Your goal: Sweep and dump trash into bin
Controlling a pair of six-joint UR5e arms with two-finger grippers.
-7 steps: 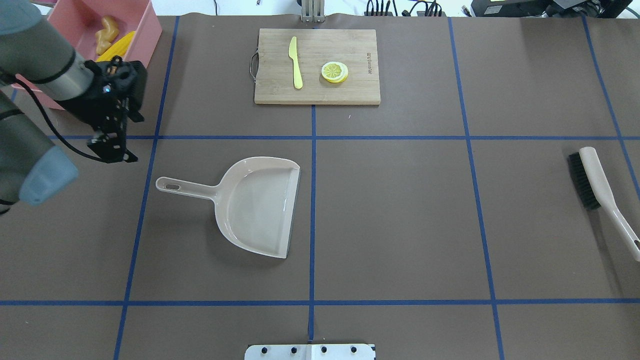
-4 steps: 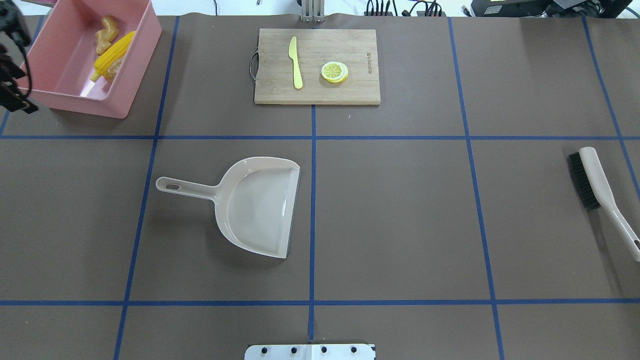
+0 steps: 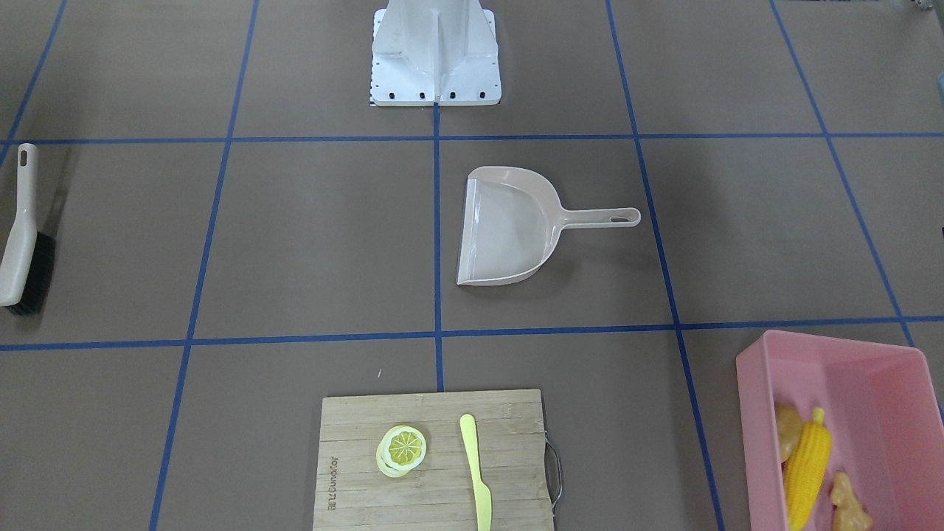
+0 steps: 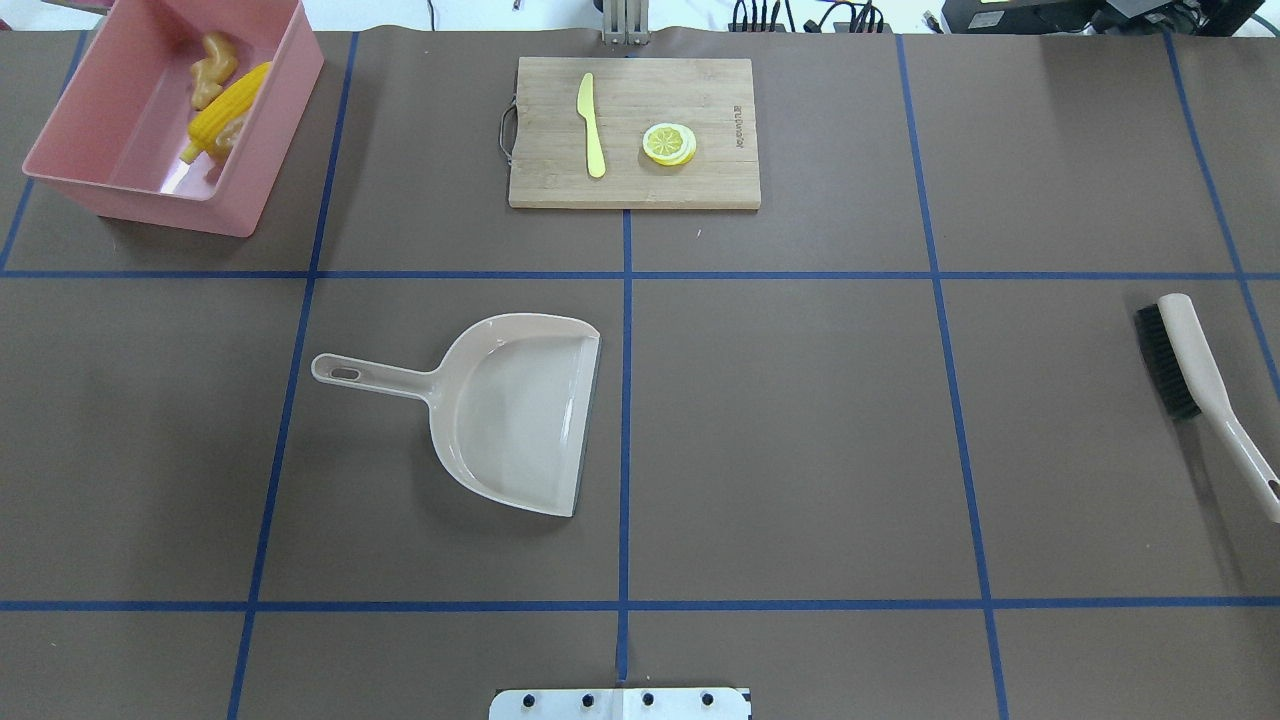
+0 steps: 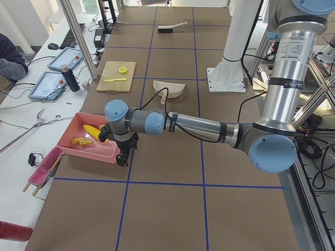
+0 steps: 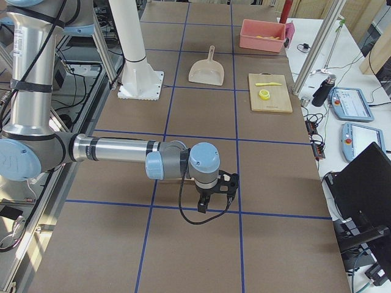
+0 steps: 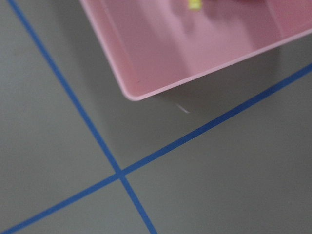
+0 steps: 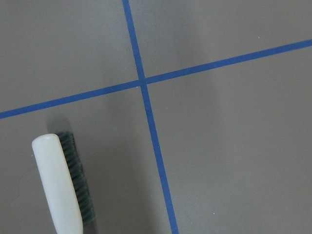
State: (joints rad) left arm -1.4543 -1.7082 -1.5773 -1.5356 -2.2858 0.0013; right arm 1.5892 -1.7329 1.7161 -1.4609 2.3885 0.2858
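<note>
The pink bin stands at the far left corner of the table; it also shows in the front-facing view and the left wrist view. In it lie the yellow corn cob, the tan ginger root and a rounded brown piece, the potato, partly hidden by the corn. My left gripper shows only in the exterior left view, just beside the bin's near wall; it is open. My right gripper shows only in the exterior right view, over bare table; it is open.
The beige dustpan lies empty mid-table, handle to the left. A beige brush with black bristles lies at the right edge and shows in the right wrist view. A wooden cutting board holds a pale knife and lemon slice.
My left arm has pulled back from in front of the bin to the left and has left the overhead view. The bin's contents, dustpan and brush have not moved.
</note>
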